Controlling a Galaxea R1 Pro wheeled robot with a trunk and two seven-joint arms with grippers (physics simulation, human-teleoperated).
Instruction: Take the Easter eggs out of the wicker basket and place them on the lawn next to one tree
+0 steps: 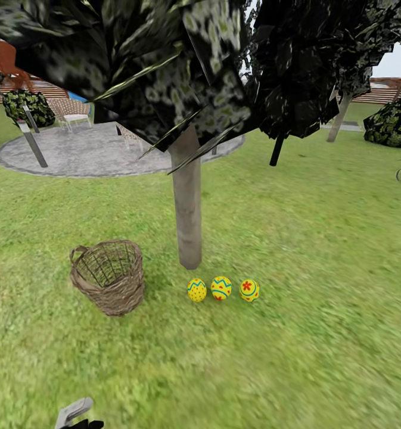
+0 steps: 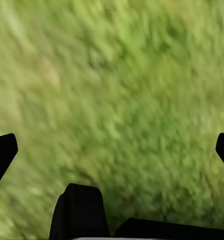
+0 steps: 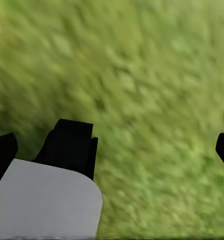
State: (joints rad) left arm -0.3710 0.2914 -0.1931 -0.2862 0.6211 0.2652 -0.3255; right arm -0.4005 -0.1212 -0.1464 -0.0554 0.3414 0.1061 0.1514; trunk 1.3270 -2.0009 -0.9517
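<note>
Three yellow Easter eggs (image 1: 221, 289) in row on lawn (image 1: 319, 238) by tree (image 1: 187, 202); wicker basket (image 1: 108, 276) empty, tilted

A garden: green lawn (image 1: 319, 250) all round, a grey-trunked tree (image 1: 187, 208) at centre, a round stone patio (image 1: 87, 155) with a chair (image 1: 72, 111) at 10 o'clock, bushes (image 1: 394, 122) at 2 o'clock.

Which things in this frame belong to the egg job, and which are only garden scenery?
Job:
- three Easter eggs, in a row on the lawn
- wicker basket, looks empty

Scenery:
- tree right behind the eggs
- stone patio
- white-seated bench
- bush
</note>
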